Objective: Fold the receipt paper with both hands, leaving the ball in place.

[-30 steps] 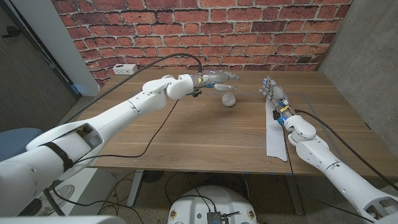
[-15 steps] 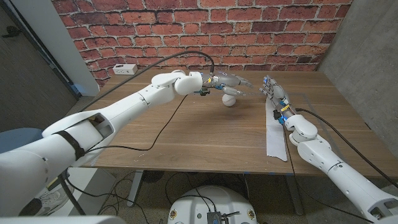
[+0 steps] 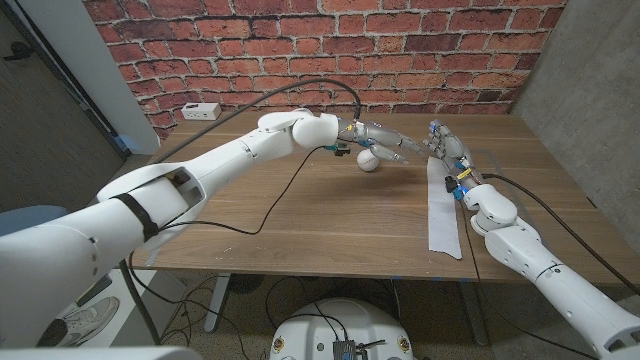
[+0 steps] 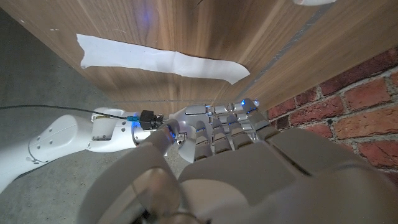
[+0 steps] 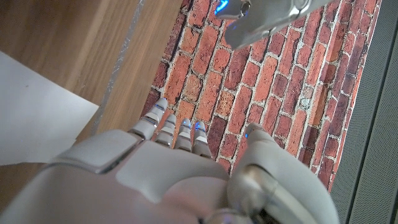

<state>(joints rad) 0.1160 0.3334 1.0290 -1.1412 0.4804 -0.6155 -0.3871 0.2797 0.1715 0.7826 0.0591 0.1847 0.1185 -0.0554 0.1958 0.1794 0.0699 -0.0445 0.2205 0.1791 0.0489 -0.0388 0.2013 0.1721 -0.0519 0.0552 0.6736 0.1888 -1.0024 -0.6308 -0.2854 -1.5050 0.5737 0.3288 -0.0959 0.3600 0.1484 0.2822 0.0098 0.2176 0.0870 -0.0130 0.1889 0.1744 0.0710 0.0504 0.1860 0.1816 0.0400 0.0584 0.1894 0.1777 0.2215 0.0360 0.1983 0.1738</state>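
Left hand: we are reaching our left hand [image 3: 380,138] across the table, fingers stretched out and apart, holding nothing; it is hanging over the ball [image 3: 368,159] and pointing toward the far end of the receipt paper [image 3: 443,210].
Why the reach: we judge that the paper is lying on the right side of the table, so the left arm is having to cross above the ball to get a share of the fold.
Right hand: we are keeping our right hand [image 3: 446,152] at the far end of the strip, fingers extended toward the brick wall [image 3: 330,50] and gripping nothing; whether it is touching the paper we cannot tell.
Receipt paper: it is lying flat on the wooden table [image 3: 300,220], a long white strip whose long axis is running from the near edge of the table away toward the wall, its far end under or beside the right hand.
Ball: it is sitting just beside the strip's far end, on its left, apart from the paper.
Next: we are judging that a fold needs one end lifted over the other without brushing the ball.
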